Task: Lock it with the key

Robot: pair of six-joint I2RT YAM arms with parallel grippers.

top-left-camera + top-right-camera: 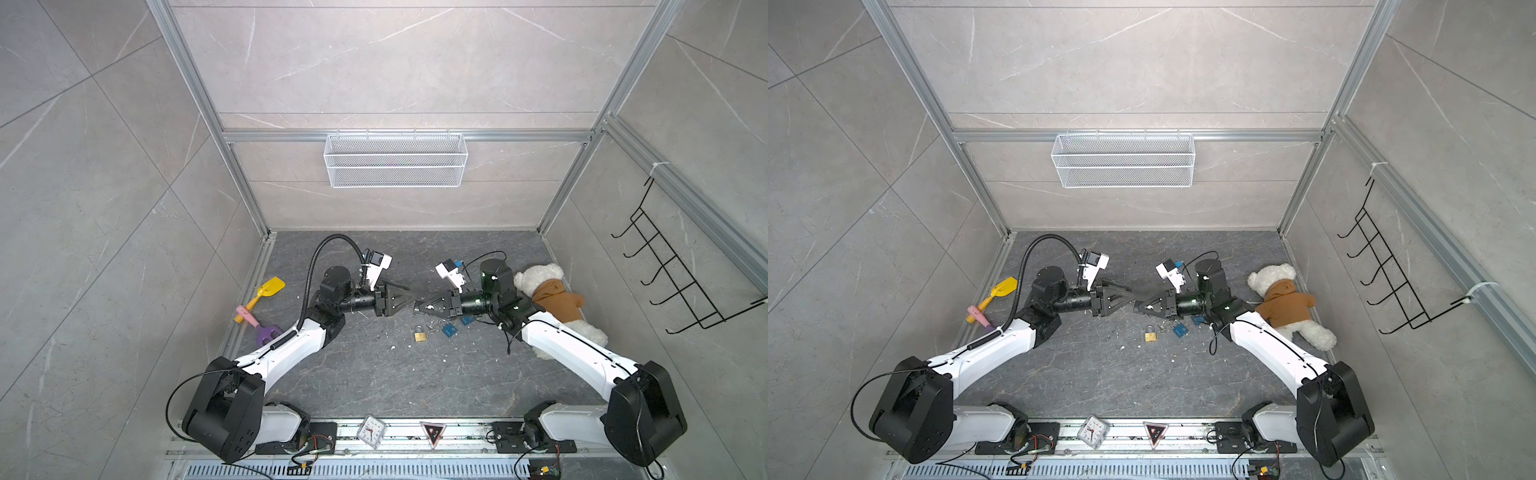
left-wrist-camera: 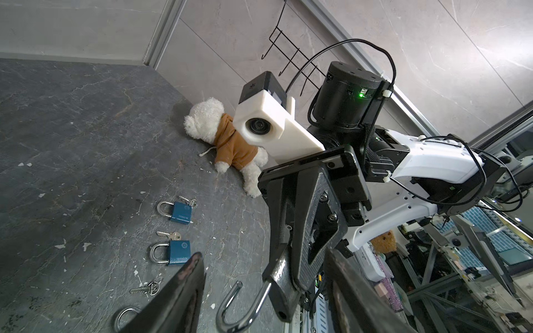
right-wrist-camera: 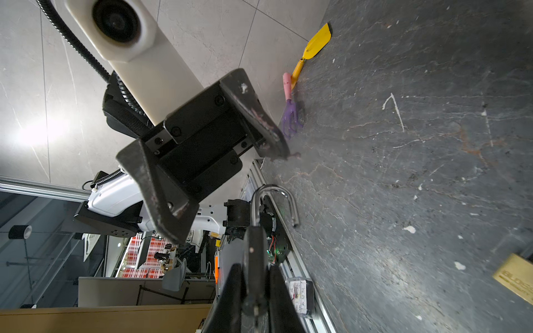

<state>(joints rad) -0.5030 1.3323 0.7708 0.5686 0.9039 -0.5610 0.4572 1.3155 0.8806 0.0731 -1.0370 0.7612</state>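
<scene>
While right tool (image 3: 255, 266) pinches padlock (image 3: 255, 248), shackle (image 3: 274, 190) open, left tool (image 3: 230, 197) spread, facing it, apart.

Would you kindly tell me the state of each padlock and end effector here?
Left end effector: open, close to the held padlock.
Right end effector: shut on the held padlock.
Held padlock: off the floor, shackle open.
Blue padlocks: on the floor, shackles shut.
Brass padlock: on the floor, shackle looks shut.

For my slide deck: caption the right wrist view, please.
Open padlock clamped in the right pincer, facing the open left pincer.
</scene>
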